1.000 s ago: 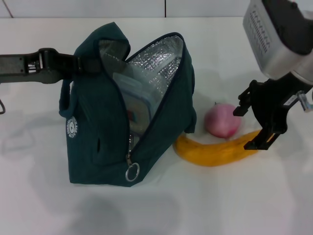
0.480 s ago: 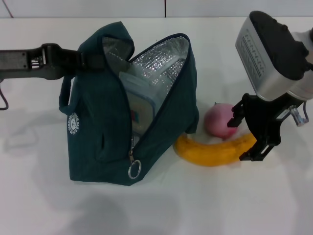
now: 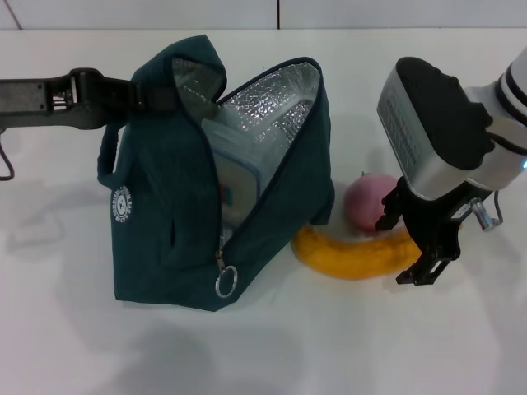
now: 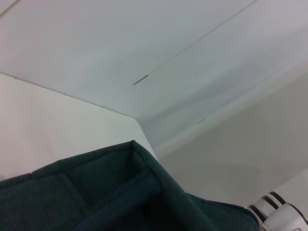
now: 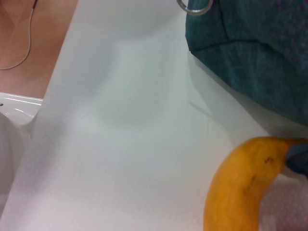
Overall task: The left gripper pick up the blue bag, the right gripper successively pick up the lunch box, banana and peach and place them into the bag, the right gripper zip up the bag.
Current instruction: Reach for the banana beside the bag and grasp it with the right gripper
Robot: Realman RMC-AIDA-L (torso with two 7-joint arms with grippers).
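The blue bag [image 3: 165, 239] stands open on the white table, foil lining showing. The lunch box [image 3: 235, 177] stands inside it. My left gripper [image 3: 136, 96] is shut on the bag's handle at its upper left and holds it up; the bag's fabric [image 4: 120, 197] shows along the bottom of the left wrist view. The banana [image 3: 354, 255] lies on the table right of the bag, with the peach [image 3: 370, 202] just behind it. My right gripper [image 3: 408, 247] is open, its fingers straddling the banana's right end. The banana [image 5: 240, 183] and the bag's corner [image 5: 255, 53] show in the right wrist view.
The zipper ring [image 3: 224, 284] hangs at the bag's front lower edge and also shows in the right wrist view [image 5: 194, 6]. The table's edge [image 5: 53, 82] runs along the left side of the right wrist view.
My right gripper has come down and leftward, from beside the banana's end to straddling it. The bag and my left gripper have shifted only slightly.
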